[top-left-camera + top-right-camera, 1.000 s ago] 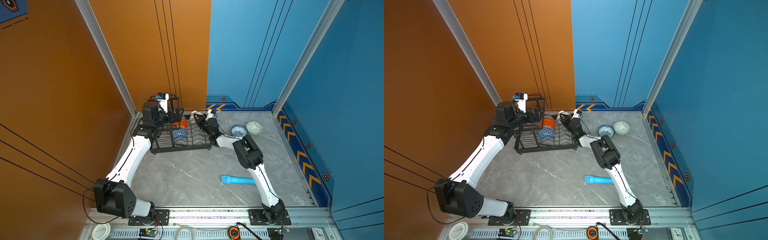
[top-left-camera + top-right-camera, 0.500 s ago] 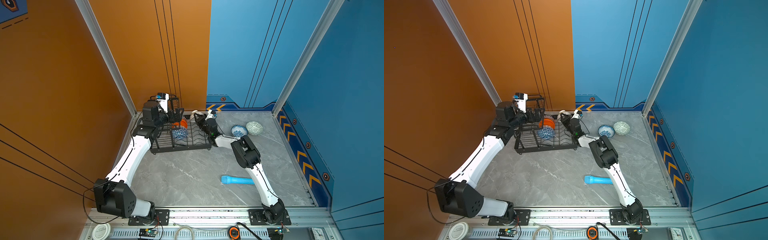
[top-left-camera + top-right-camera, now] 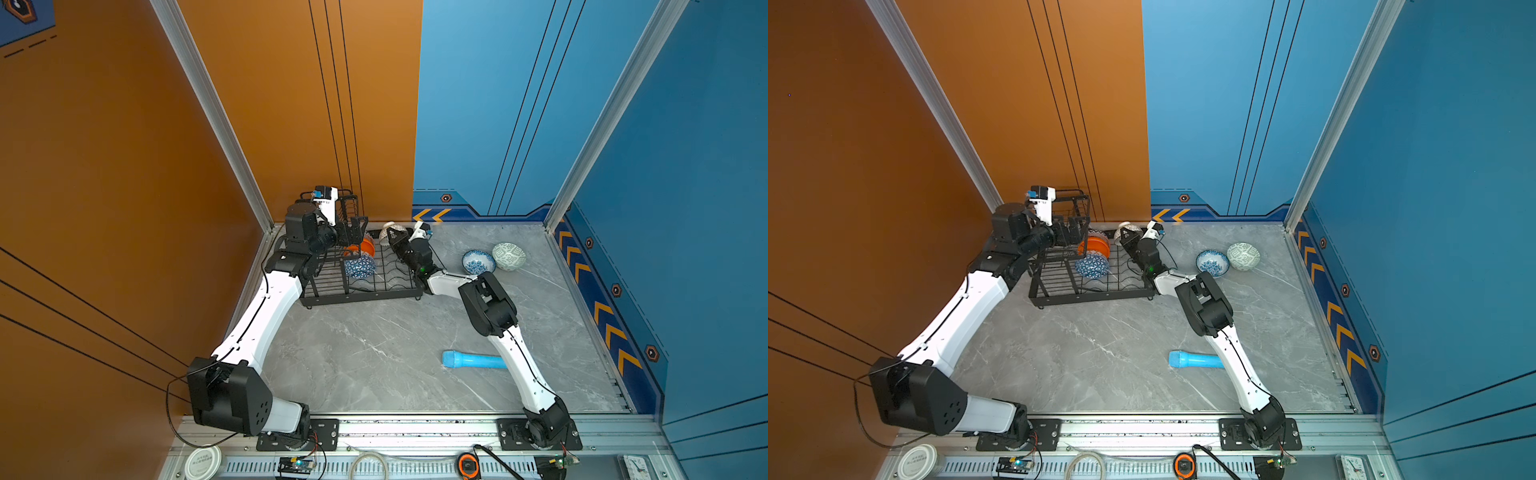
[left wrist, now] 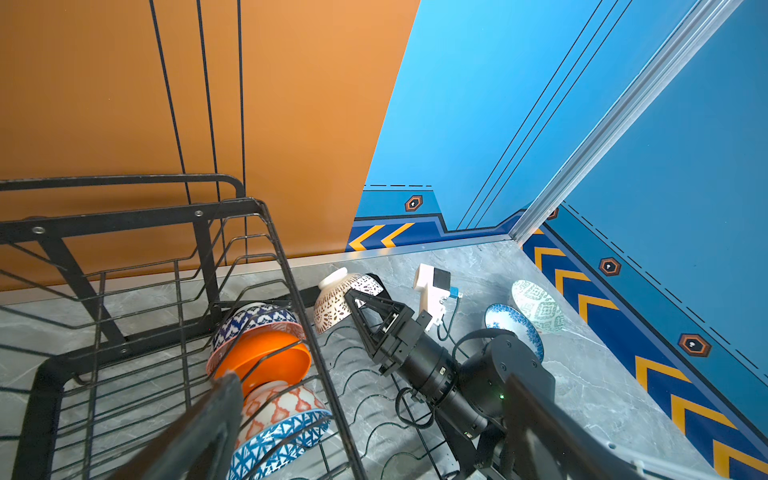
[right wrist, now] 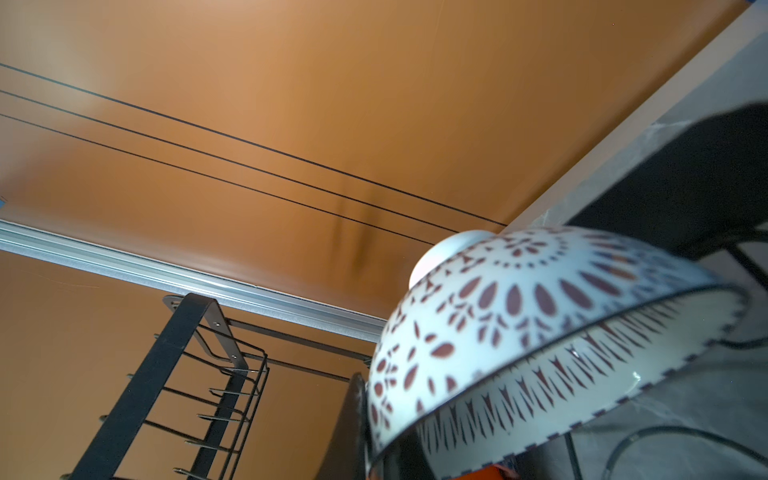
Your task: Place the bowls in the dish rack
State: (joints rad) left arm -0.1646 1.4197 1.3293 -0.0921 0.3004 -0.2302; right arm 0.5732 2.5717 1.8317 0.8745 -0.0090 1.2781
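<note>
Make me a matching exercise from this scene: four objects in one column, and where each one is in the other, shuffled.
Things:
1. white dark-dotted bowl
2. plain orange bowl
3. white-blue floral bowl
4. light blue cylinder

Places:
A. on the table next to the pale green bowl
B. lying on the table, apart from the bowls
C. in the dish rack
D. clamped in the right gripper

Pairs: 1-D, 2-C, 3-A, 4-B
</note>
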